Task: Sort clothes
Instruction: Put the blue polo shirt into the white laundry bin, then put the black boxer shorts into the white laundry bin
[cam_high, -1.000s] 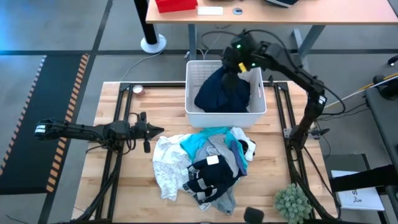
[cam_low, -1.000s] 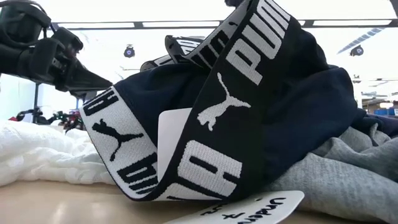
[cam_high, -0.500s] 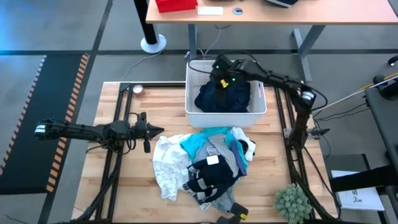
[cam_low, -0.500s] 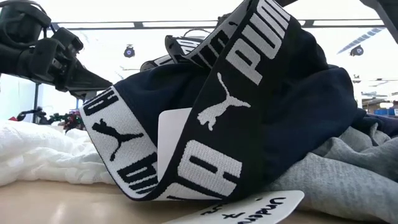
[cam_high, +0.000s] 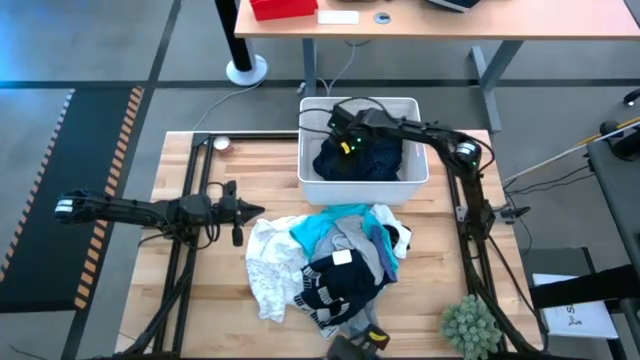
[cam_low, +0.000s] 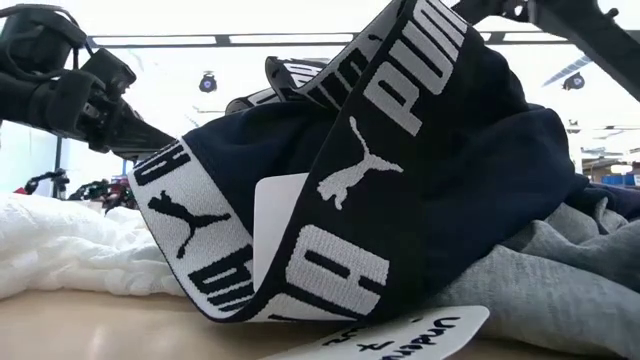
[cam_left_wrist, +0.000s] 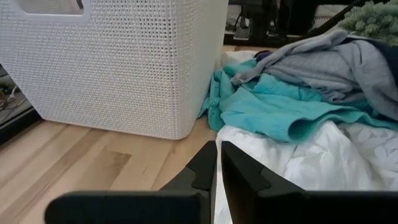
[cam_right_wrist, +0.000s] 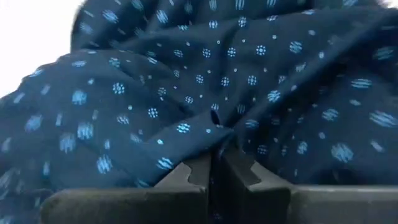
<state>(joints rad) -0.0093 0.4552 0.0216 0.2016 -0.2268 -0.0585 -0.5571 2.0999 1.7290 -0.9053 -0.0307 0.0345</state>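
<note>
A dark navy dotted garment lies inside the white plastic bin at the table's far side. My right gripper reaches into the bin and is shut on this garment. The other clothes lie in a pile on the table: turquoise, grey, white lacy, light blue and black with white lettered bands. My left gripper is shut and empty, level just above the table, left of the pile. My right gripper pinches a raised fold of the navy garment between its two fingers. The arm comes from the table's right, over the bin's rim. The rest of the garment lies bunched in the bin, slack.
The bin's wall stands close to the turquoise cloth. A small green plant stands at the table's near right corner. In the low view the black band fills the foreground over grey cloth.
My right gripper has gone toward the table's left and down into the bin, still shut on the navy garment. The garment, which hung from the gripper over the bin, has sunk and settled inside it.
</note>
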